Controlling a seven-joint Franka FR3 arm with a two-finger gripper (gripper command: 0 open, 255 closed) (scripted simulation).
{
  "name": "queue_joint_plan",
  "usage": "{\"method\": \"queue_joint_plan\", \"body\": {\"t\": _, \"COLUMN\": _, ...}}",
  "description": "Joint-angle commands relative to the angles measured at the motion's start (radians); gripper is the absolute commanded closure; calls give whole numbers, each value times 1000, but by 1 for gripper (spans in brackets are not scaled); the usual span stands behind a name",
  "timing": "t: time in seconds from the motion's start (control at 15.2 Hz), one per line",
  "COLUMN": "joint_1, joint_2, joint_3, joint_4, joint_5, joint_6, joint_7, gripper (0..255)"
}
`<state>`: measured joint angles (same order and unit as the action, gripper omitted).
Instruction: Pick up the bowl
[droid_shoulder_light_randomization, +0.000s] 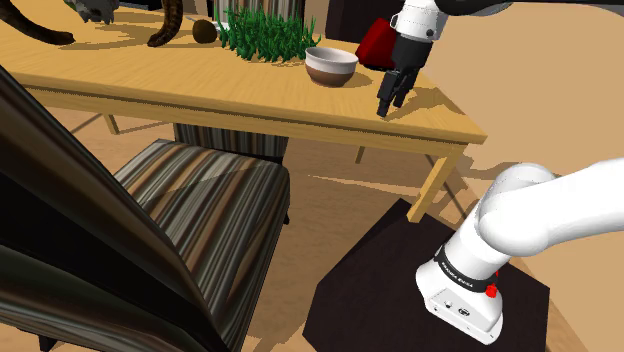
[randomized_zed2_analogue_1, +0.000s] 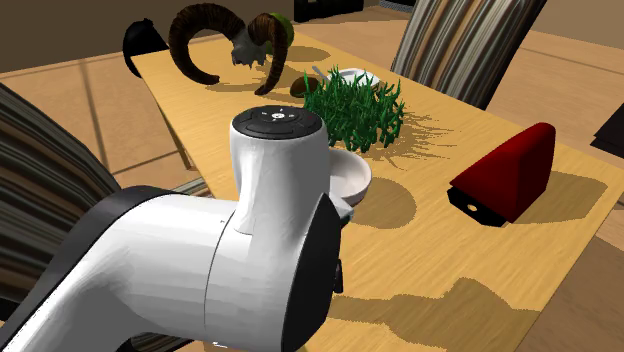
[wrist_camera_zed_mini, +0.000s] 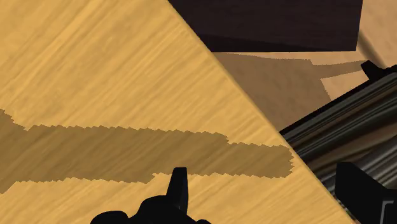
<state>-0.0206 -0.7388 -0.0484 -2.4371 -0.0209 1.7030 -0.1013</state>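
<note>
1. The bowl (droid_shoulder_light_randomization: 331, 65), white over a brown band, sits on the wooden table (droid_shoulder_light_randomization: 150, 75), just right of the grass tuft (droid_shoulder_light_randomization: 265, 38) in the shoulder view.
2. It looks stiff, smooth, light and perhaps breakable, so pinch the rim wall.
3. The gripper (droid_shoulder_light_randomization: 384, 110) hovers right of it, fingers apart, empty.
4. In the second exterior view the arm (randomized_zed2_analogue_1: 270, 230) hides part of the bowl.
</note>
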Motion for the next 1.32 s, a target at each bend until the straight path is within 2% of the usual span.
{"method": "queue_joint_plan", "body": {"t": 0.0, "joint_1": 0, "joint_2": 0, "joint_3": 0, "joint_4": 0, "joint_5": 0, "joint_6": 0, "joint_7": 0, "gripper": 0}}
{"method": "queue_joint_plan", "body": {"t": 0.66, "joint_1": -2, "joint_2": 401, "joint_3": -126, "joint_4": 412, "joint_5": 41, "joint_6": -32, "joint_7": -143, "gripper": 0}}
{"method": "queue_joint_plan", "body": {"t": 0.99, "joint_1": -10, "joint_2": 612, "joint_3": -181, "joint_4": 671, "joint_5": 100, "joint_6": -101, "joint_7": -220, "gripper": 0}}
{"method": "queue_joint_plan", "body": {"t": 1.25, "joint_1": -36, "joint_2": 801, "joint_3": -218, "joint_4": 923, "joint_5": 167, "joint_6": -189, "joint_7": -279, "gripper": 0}}
